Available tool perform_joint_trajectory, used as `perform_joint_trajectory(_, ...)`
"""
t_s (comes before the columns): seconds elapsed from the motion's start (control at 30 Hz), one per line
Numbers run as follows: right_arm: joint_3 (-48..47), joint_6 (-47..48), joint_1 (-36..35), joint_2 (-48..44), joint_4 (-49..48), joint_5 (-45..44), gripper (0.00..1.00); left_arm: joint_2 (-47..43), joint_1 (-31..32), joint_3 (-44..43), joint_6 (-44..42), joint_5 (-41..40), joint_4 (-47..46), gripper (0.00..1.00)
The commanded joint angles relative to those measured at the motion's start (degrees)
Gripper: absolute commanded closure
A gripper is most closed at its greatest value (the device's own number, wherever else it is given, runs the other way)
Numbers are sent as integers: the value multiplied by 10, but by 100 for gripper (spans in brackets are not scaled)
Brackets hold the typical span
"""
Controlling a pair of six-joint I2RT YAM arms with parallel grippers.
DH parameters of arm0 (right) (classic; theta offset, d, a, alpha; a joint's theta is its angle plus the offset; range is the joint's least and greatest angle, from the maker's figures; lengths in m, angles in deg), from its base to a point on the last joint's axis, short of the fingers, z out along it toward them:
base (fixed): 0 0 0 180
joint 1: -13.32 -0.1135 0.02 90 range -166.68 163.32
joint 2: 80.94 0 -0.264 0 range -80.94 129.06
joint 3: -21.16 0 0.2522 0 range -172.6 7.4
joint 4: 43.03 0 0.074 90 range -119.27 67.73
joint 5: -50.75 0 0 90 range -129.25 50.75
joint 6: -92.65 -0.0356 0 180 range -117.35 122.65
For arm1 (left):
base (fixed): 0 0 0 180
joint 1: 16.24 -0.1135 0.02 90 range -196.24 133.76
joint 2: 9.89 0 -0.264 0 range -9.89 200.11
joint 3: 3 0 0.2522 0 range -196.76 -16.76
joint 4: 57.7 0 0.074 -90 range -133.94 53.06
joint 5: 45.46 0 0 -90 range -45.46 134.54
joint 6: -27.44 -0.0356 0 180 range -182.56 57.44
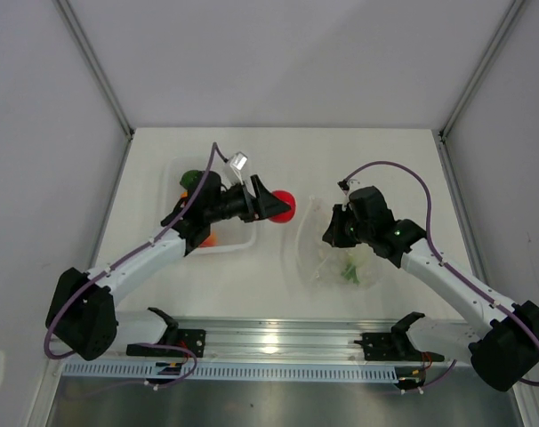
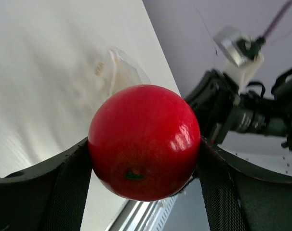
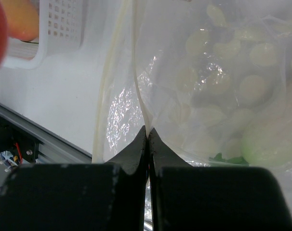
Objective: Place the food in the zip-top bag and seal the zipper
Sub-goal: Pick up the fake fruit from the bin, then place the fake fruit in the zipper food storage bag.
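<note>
My left gripper is shut on the red toy fruit and holds it above the table, between the tray and the bag. In the left wrist view the red fruit fills the space between the two pads. The zip-top bag lies right of centre, with the white radish and its green leaves inside. My right gripper is shut on the bag's left edge, by the zipper strip. The radish shows through the plastic.
The white perforated tray stands at the left under my left arm. It holds a green fruit and an orange one. The tray's corner and the orange fruit also show in the right wrist view. An aluminium rail runs along the near edge.
</note>
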Motion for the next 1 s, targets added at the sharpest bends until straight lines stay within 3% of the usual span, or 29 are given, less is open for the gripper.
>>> perform_joint_trajectory(0.0,-10,0,1,-5,-14,-5,100,-2,48,31,8,47,-78,99)
perform_joint_trajectory(0.27,-6,-4,0,-7,-13,-3,100,36,126,79,26,24,-132,99)
perform_joint_trajectory(0.5,-6,-8,-1,-12,-12,-2,100,70,146,67,30,17,-137,99)
perform_joint_trajectory(0.97,-3,-13,-2,-15,-16,7,100,111,153,62,46,9,-151,78)
